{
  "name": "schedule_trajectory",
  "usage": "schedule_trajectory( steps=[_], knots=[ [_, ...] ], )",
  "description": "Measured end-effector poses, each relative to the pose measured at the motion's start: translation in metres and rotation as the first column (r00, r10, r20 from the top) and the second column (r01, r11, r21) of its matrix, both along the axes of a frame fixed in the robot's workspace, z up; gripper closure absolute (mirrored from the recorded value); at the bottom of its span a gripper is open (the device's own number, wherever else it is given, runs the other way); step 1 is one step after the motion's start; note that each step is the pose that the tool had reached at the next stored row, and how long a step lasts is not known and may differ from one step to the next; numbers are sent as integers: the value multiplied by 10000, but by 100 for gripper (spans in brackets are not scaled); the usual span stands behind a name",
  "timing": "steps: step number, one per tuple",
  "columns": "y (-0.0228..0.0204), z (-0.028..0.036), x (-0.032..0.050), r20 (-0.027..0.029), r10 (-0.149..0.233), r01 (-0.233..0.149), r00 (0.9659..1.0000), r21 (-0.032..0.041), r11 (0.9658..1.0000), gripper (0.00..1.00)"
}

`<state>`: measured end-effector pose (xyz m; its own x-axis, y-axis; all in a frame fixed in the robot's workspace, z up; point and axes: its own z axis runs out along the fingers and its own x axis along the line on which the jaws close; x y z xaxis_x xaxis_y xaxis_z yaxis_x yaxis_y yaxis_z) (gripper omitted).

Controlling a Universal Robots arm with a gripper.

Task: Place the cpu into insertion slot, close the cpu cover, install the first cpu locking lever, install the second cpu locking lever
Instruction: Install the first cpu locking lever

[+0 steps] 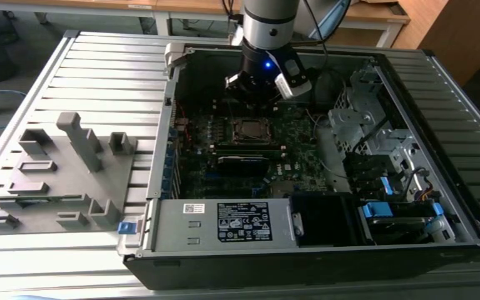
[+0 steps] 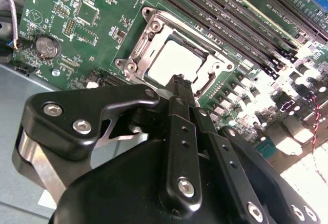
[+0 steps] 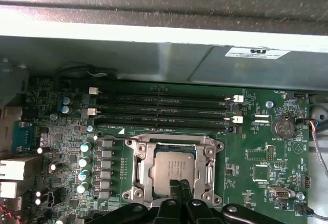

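Claw (image 2: 179, 82) pinched shut, empty, tips close over cpu (image 2: 171, 60).
Cpu lies seated, cover (image 2: 145, 39) looks down; lever step seems in hand, calling for fine tip aim.

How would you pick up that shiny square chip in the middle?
From straight above, pinching two opposite edges: the cpu lies flat, top up, with the cpu cover framing it, so a sideways reach looks blocked.

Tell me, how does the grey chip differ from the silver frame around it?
The cpu is a solid, dull grey square; the cpu cover is a shinier silver frame with an open middle. The cpu sits inside; the cover rings it. Both are square and lie flat.
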<state>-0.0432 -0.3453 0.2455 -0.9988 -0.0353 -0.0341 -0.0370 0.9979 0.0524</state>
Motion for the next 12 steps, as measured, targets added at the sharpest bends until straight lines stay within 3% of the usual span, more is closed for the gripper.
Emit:
schedule_trajectory(
  steps=[3, 12],
  knots=[
    [0, -3, -22, 0, 1, -1, 10000, -1, 10000, 89],
    [0, -18, -209, 0, 0, 0, 10000, 0, 10000, 89]
  ],
)
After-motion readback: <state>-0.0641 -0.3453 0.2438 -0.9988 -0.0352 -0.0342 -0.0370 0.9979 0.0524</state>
